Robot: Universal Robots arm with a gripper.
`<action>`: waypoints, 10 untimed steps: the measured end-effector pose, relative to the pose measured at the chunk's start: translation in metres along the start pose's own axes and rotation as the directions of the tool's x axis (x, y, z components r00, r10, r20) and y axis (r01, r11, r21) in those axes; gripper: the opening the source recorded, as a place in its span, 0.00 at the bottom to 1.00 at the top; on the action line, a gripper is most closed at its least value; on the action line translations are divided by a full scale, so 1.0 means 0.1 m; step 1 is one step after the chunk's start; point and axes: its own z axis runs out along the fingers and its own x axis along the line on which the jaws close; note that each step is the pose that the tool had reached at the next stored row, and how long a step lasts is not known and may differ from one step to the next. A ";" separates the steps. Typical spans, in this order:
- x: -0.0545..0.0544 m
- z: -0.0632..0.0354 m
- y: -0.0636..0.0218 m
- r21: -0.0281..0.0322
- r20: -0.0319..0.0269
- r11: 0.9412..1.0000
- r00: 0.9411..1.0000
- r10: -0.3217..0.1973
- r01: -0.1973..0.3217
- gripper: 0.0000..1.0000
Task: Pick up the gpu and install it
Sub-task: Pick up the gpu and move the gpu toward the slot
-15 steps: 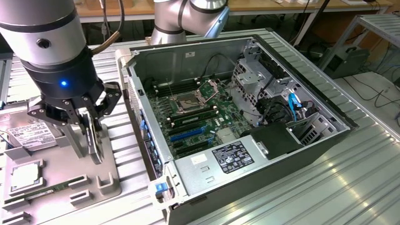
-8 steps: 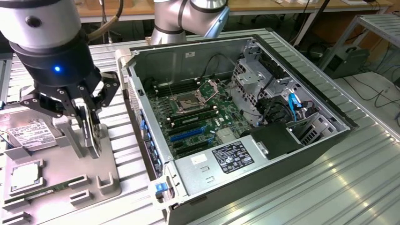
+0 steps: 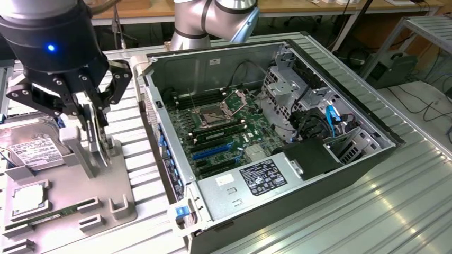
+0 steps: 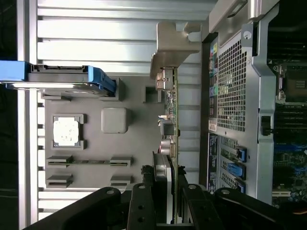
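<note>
The gpu point(image 3: 95, 135) is a thin dark card with a silver bracket, hanging on edge below my gripper point(image 3: 86, 108). In the wrist view the gpu point(image 4: 173, 110) shows edge-on, and its bracket point(image 4: 173, 45) points away from my gripper point(image 4: 168, 194). My black fingers point(image 4: 144, 203) are shut on the card's two faces. The card hangs over the side of the grey parts tray point(image 3: 71, 180) nearest the open computer case point(image 3: 332, 174). Whether its lower edge still touches the tray's holder I cannot tell. The motherboard point(image 3: 222, 129) with blue expansion slots point(image 3: 211, 152) lies bare inside the case.
On the tray point(image 4: 134, 143) lie a hard drive point(image 3: 32, 148) point(image 4: 62, 79) with blue rails, a processor point(image 3: 28, 197) point(image 4: 65, 130) and a green RAM stick point(image 3: 53, 214) point(image 4: 88, 162). The case's perforated rear wall point(image 4: 230, 86) stands close beside the card. Ribbed metal table point(image 3: 395, 211) surrounds everything.
</note>
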 end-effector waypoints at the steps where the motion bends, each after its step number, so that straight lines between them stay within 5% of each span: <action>1: 0.00 -0.039 0.001 0.000 0.000 1.000 1.000 0.000 0.000 0.28; 10: -0.01 -0.331 0.012 0.000 0.001 1.000 1.000 0.000 0.000 0.28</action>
